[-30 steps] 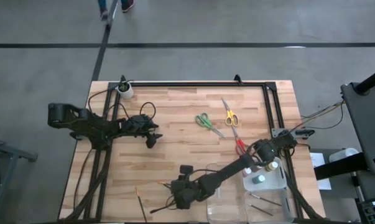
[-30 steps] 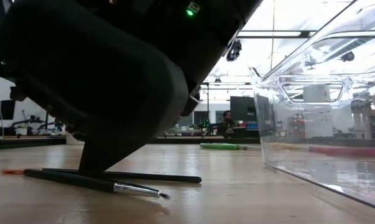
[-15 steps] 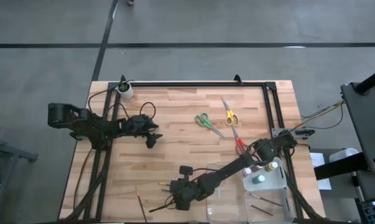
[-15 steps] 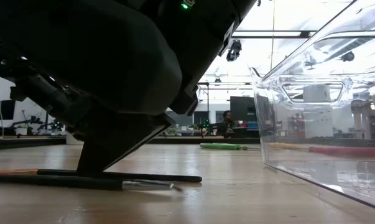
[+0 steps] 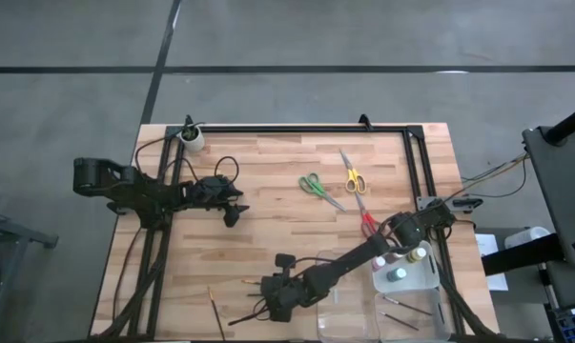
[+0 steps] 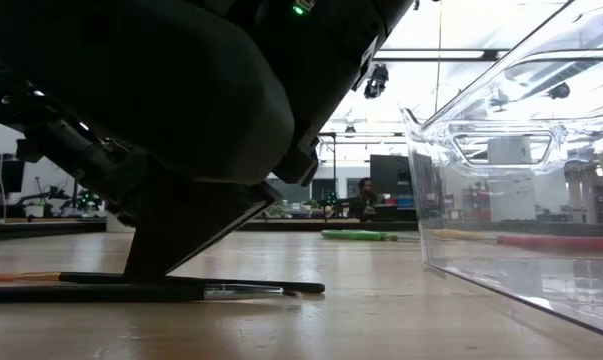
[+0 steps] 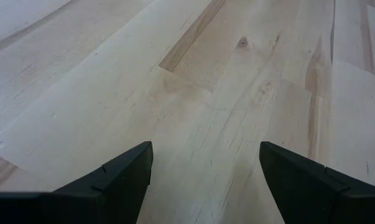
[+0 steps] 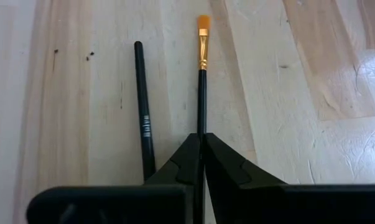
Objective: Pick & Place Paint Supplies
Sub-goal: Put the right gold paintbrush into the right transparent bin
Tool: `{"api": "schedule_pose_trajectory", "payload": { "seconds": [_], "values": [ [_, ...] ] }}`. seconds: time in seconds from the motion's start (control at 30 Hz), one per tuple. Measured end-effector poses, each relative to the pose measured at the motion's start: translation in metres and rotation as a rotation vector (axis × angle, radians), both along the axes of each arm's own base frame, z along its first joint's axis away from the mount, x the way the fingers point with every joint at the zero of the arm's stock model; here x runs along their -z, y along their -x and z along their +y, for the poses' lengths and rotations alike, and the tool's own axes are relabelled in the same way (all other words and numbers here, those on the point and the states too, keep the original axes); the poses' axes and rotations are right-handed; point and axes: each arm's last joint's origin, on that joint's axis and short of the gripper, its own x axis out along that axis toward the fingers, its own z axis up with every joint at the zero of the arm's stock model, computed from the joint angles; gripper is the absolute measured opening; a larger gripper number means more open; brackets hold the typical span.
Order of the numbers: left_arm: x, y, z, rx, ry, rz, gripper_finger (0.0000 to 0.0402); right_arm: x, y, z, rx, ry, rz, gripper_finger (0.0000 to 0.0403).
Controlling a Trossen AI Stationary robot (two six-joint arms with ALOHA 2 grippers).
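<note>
Two black jointed arms, matte housings, loose black cables looped along the left arm [image 5: 163, 193] and the right arm [image 5: 349, 262]. Small green light glows on the right arm's housing in the low view. Gripper fingers [image 7: 112, 177] dark, wedge-shaped, tapering to flat tips.

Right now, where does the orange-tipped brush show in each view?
High view: orange-tipped brush barely visible near the table's front edge, its tip just left of the right arm's end.
Low view: lying on the table at far left, running under the dark arm.
Left wrist view: not in it.
Right wrist view: centre, pointing away from the fingers.
Shared landmark: the right gripper, shut at its handle.
</note>
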Motion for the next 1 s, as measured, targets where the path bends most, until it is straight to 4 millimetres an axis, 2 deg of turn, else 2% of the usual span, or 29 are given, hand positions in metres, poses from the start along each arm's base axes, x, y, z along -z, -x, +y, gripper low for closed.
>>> {"api": "schedule_pose_trajectory", "payload": {
  "seconds": [0.37, 0.63, 0.77, 1.0],
  "values": [
    [0.000, 0.000, 0.000, 0.000, 0.000, 0.000, 0.0303, -0.025, 0.002, 0.002, -0.027, -0.035, -0.040, 0.0012],
    [0.000, 0.000, 0.000, 0.000, 0.000, 0.000, 0.0303, -0.033, 0.001, 0.000, -0.032, -0.017, -0.064, 0.0012],
    [0.000, 0.000, 0.000, 0.000, 0.000, 0.000, 0.0303, -0.051, 0.003, 0.001, -0.056, -0.019, -0.099, 0.0012],
    [0.000, 0.000, 0.000, 0.000, 0.000, 0.000, 0.0303, -0.105, 0.018, 0.007, -0.135, -0.017, -0.193, 0.0012]
  ]
}}
